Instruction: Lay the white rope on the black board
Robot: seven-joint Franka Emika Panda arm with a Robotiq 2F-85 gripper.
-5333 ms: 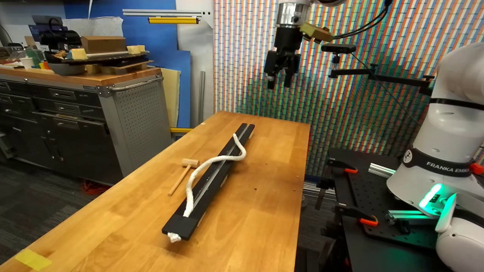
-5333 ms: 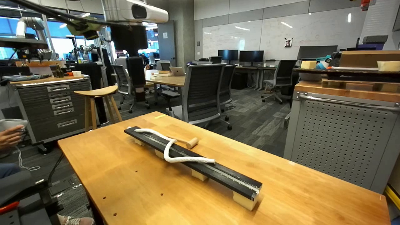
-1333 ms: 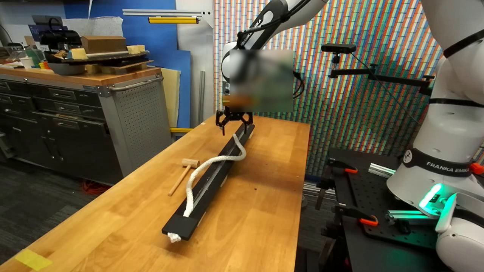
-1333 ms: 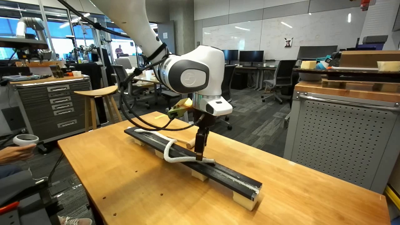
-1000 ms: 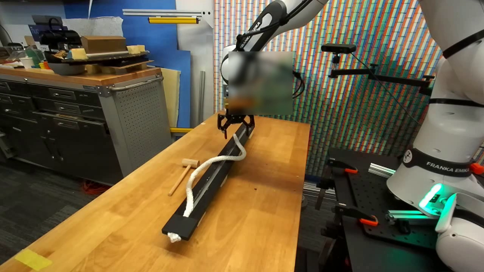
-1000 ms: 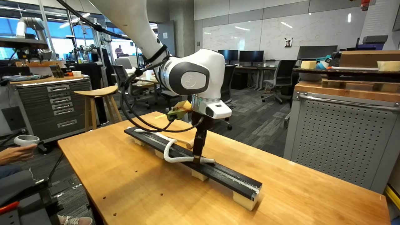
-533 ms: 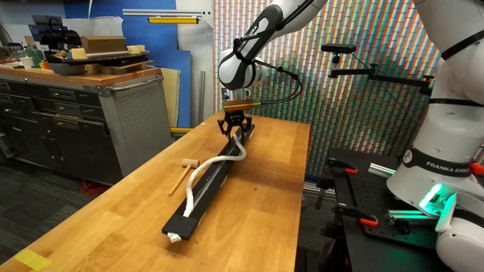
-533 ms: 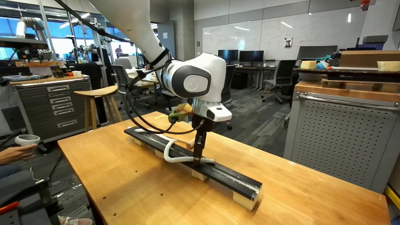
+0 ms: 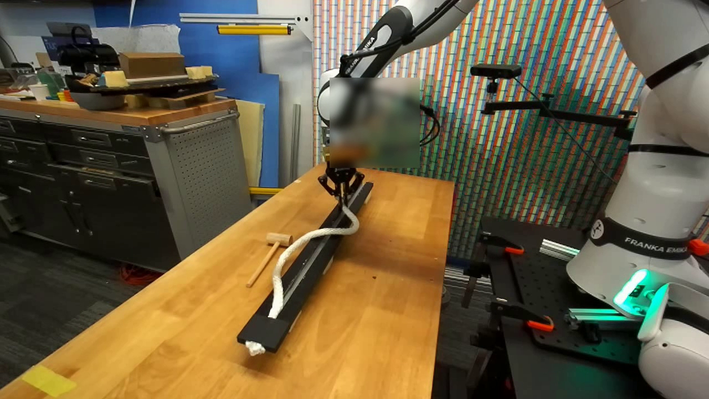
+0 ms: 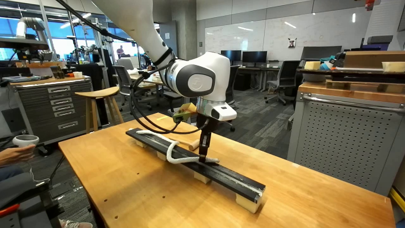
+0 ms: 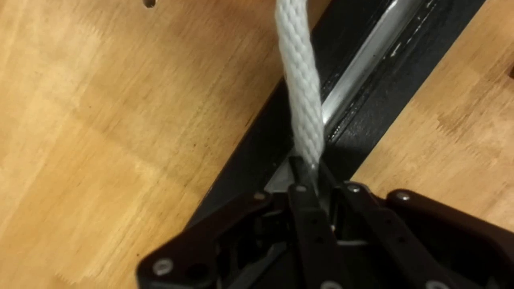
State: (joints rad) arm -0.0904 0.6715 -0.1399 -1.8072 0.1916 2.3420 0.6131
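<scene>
The white rope [image 9: 280, 266] winds along the black board [image 9: 265, 331], with one bend hanging past the board's edge in both exterior views. A white tuft shows at the board's near end. Close to the rope's free end, my gripper [image 9: 343, 203] points down over the board, its jaws shut on the rope. In the wrist view the rope [image 11: 299, 72] runs in between the fingertips of the gripper [image 11: 312, 172], above the board's [image 11: 257, 148] pale groove. A short free end sticks out beyond the gripper [image 10: 202, 159] in an exterior view; the gripped stretch is hidden.
A wooden mallet [image 9: 278, 239] lies on the tabletop [image 9: 382, 310] beside the board. Pale blocks [image 10: 248, 202] prop the board up. Black cables [image 10: 136, 110] loop beside the wrist. A person's hand [image 10: 19, 154] holds a white device at the side.
Over several seconds the arm has come down from high above to the board. In the last second the open fingers have closed around the rope, whose gripped part has shifted slightly.
</scene>
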